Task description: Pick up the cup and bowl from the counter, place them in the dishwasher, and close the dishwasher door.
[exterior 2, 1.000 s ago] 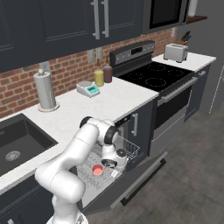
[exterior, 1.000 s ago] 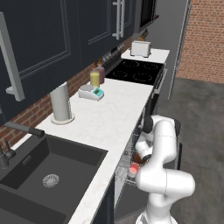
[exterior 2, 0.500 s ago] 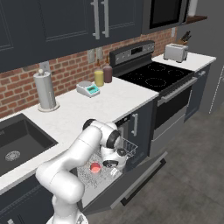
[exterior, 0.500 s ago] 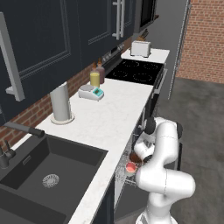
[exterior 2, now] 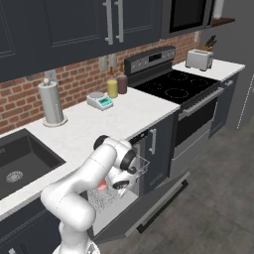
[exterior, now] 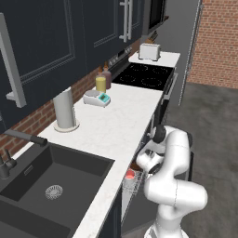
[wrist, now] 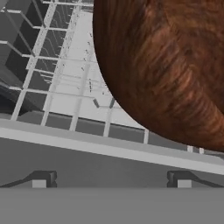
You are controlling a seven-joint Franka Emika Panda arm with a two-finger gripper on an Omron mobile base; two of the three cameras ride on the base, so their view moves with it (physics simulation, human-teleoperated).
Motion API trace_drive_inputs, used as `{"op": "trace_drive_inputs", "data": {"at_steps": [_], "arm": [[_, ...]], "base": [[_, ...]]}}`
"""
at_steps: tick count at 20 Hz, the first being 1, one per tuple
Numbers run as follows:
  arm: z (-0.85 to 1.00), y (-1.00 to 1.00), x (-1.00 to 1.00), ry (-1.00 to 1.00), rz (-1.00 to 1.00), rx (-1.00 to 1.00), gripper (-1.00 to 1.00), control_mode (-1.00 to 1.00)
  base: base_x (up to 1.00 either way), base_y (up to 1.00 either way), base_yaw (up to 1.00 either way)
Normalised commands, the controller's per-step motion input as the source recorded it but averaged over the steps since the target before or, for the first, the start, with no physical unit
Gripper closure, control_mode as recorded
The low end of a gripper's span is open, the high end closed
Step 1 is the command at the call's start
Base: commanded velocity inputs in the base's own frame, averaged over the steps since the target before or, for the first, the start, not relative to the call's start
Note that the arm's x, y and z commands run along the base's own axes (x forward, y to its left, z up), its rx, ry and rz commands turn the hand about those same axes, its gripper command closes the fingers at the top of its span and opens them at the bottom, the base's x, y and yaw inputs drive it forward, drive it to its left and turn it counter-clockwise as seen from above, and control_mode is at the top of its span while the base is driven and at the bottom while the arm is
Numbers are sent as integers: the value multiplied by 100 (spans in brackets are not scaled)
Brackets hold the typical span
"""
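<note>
The gripper [exterior: 139, 163] hangs low at the counter's front edge, over the pulled-out rack, and whether its fingers are spread or pinched cannot be told from any view. In the hand view the bowl [wrist: 166, 65] looms very close, its dark-brown grained surface covering the upper right, with the silvery wire rack [wrist: 65, 87] running beneath and to the left of it; whether the bowl is held or already resting on the wires is unclear. The cup [exterior: 130, 175], red-pink top up, sits in the rack just beside the gripper, seen in the left base view; in the right base view a pinkish spot shows under the wrist.

The dishwasher [exterior 2: 139, 168] stands open, its dishwasher door [exterior 2: 158, 201] dropped down toward the floor. Above runs the white counter [exterior: 116, 121], carrying a paper towel roll [exterior: 64, 109], a small scale [exterior: 96, 98], a yellow jar [exterior: 100, 83] and a dark bottle [exterior: 107, 77]. A sink [exterior: 42, 186] lies to the left, and a black stove [exterior 2: 176, 89] with a toaster [exterior 2: 198, 59] to the right.
</note>
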Motion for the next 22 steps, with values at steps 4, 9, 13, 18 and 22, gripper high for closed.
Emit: {"op": "trace_drive_inputs", "data": {"at_steps": [4,9,13,18,22], "arm": [[0,37,23,0,0,2,-100,-100],[0,13,16,0,0,4,-100,-100],[3,0,16,0,0,7,-100,-100],[6,11,14,-1,0,10,-100,-100],[11,1,6,-2,0,10,-100,-100]], "base": [[0,0,0],[0,0,0],[0,0,0],[0,0,0],[0,0,0]]}}
